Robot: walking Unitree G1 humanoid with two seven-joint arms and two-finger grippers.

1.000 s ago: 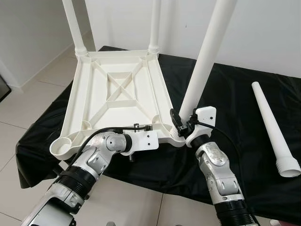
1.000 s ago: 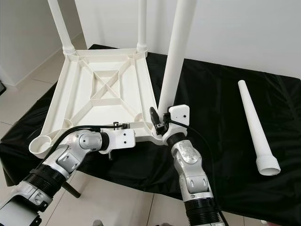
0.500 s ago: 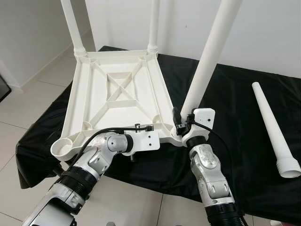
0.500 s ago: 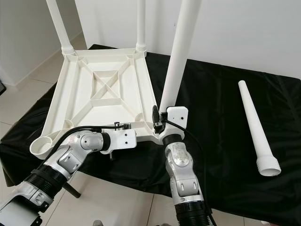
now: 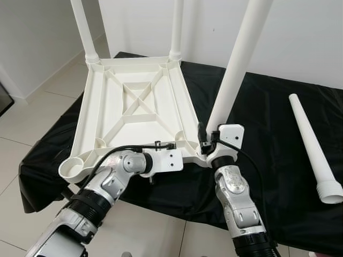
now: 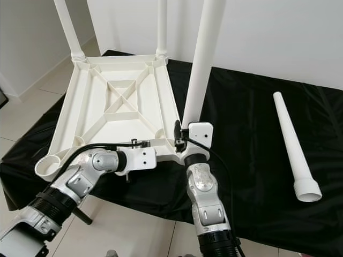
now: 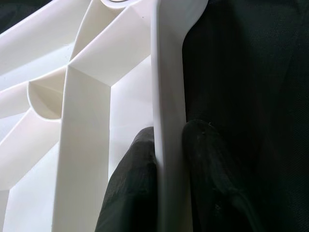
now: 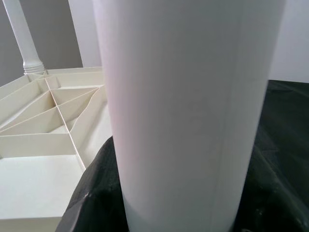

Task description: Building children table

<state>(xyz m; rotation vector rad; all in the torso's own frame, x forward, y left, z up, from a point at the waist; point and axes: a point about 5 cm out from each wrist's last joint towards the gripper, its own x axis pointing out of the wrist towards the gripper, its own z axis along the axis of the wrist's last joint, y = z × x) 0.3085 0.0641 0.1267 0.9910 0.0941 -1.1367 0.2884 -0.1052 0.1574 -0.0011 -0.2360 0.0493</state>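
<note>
Black cloth (image 5: pixel 268 118) over bench, tiled floor (image 5: pixel 32 128). Ribbed white plastic tabletop (image 5: pixel 134 107) inverted. Left gripper (image 7: pixel 169 159) pinching rim; right gripper (image 5: pixel 206 140) clamping tapered leg (image 5: pixel 233 69).

white walls (image 5: pixel 300 37), pale tiled floor (image 5: pixel 32 128), black-draped table (image 5: pixel 268 134).

A thick white table leg (image 8: pixel 188 111) stands upright right up against the lens. Dark, blurred gripper fingers (image 8: pixel 96 193) sit on either side of its base. At nine o'clock lies the ribbed white tabletop underside (image 8: pixel 48 135), with another upright leg (image 8: pixel 24 38) at ten o'clock. Black cloth (image 8: pixel 285 125) lies at three o'clock.
</note>
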